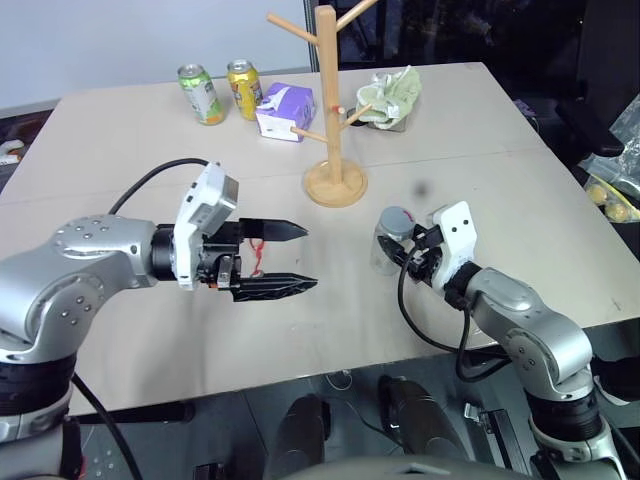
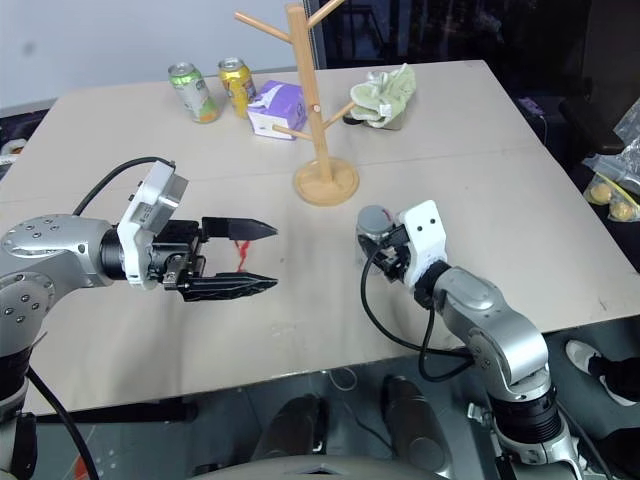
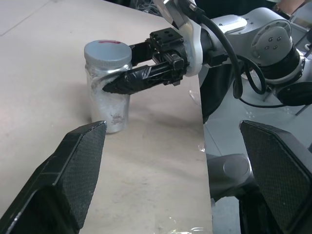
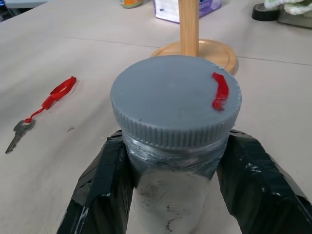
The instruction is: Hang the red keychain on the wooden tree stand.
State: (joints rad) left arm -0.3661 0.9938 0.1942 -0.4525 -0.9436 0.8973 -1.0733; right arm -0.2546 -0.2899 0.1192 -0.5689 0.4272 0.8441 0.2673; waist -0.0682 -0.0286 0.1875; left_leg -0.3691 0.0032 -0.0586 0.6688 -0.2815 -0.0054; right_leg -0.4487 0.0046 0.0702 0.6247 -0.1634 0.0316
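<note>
Red keychain (image 4: 46,105) lies flat on the table (image 1: 150,140), inward from its near edge, under the spread left claw (image 1: 285,258). Right claw (image 4: 173,190) pinches a grey-lidded jar (image 4: 175,112) near that edge. Wooden tree stand (image 1: 330,110) rises mid-table, bare tabletop around its base.

Beige table (image 1: 120,330) with red keychain (image 4: 44,105)

No readable text in any view.
The two drink cans (image 1: 222,92) and the purple carton (image 1: 284,110) at the table's far side carried printing too small to make out; the jar's grey lid (image 4: 175,100) bore only a red mark, not a letter.
</note>
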